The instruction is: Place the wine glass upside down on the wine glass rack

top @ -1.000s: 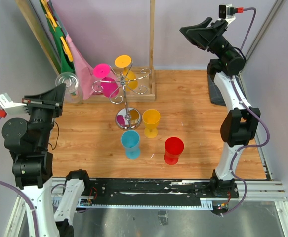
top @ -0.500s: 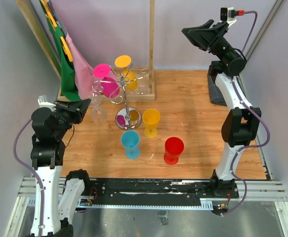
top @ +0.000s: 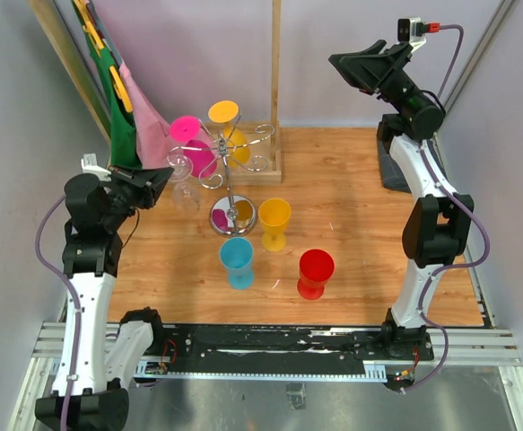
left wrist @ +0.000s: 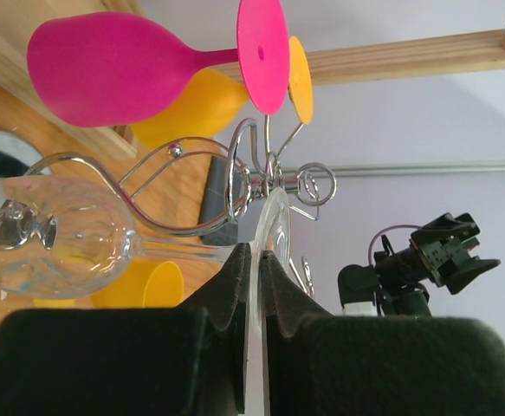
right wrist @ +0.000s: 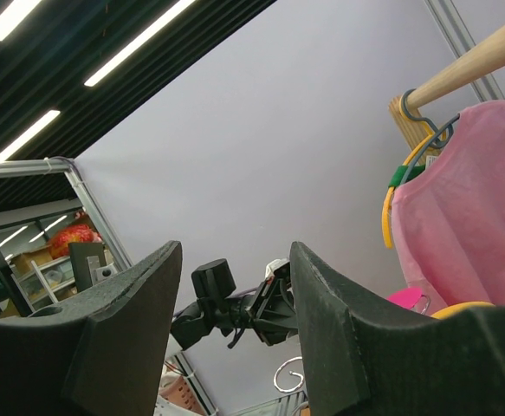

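The silver wire wine glass rack (top: pixel 230 171) stands on the wooden table with its round shiny base (top: pixel 232 215). A pink glass (top: pixel 192 144) and an orange glass (top: pixel 228 126) hang on it. My left gripper (top: pixel 164 175) is shut on the round foot of a clear wine glass (top: pixel 182 187), held upside down beside the rack's left arms. In the left wrist view the clear glass (left wrist: pixel 57 234) lies with its foot pinched between my fingers (left wrist: pixel 256 260), right by a curled arm (left wrist: pixel 261 178). My right gripper (top: pixel 349 65) is open and empty, raised high at the back right.
A yellow glass (top: pixel 274 221), a blue glass (top: pixel 237 261) and a red glass (top: pixel 315 272) stand on the table in front of the rack. A wooden frame with an upright post (top: pixel 275 81) stands behind the rack. Clothes on hangers (top: pixel 131 117) hang at the back left.
My left arm has swung right and toward the rack, lowering the clear glass and bringing it up against the rack's left arms. The right arm has barely moved.
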Robot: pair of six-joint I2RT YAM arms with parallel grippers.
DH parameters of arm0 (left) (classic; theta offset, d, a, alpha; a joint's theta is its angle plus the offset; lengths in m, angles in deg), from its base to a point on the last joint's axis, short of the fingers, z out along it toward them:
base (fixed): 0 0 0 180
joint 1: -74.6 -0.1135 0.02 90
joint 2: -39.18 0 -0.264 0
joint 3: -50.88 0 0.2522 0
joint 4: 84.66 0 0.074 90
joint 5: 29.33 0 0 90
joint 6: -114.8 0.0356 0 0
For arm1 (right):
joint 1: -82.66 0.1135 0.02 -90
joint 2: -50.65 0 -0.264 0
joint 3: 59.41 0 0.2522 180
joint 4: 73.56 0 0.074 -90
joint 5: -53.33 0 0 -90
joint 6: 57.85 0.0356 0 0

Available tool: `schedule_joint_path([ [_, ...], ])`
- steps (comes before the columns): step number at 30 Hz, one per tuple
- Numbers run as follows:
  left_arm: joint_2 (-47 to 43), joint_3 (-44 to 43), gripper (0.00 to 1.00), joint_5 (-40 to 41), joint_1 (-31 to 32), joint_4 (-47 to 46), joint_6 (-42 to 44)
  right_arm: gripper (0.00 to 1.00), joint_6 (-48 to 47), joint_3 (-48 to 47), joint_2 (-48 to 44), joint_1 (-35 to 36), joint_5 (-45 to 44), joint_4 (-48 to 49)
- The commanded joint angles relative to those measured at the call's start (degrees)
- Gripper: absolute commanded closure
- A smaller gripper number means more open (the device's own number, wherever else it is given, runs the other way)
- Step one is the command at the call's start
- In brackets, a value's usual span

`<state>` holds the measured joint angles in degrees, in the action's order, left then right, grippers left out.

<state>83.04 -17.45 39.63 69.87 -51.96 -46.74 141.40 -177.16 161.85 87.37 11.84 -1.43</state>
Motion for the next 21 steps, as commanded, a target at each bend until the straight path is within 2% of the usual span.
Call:
schedule_joint_path([
  [1,2.03,-3.49,1.0,-3.6,0.5,-5.23,1.93,0.46,-0.89,0.19,-2.06,-1.2,-0.43,3.44],
  [12,6.51,-5.79,1.0,-7.61,1.86,-8.54,3.46,0.46,-0.71,0.0,-1.35,-1.28,-0.43,3.42],
  [21,9.96,-7.2,1.0,-7.9,2.8,-11.17,3.57,0.46,-0.99,0.88,-1.64,-1.28,-0.25,3.48],
])
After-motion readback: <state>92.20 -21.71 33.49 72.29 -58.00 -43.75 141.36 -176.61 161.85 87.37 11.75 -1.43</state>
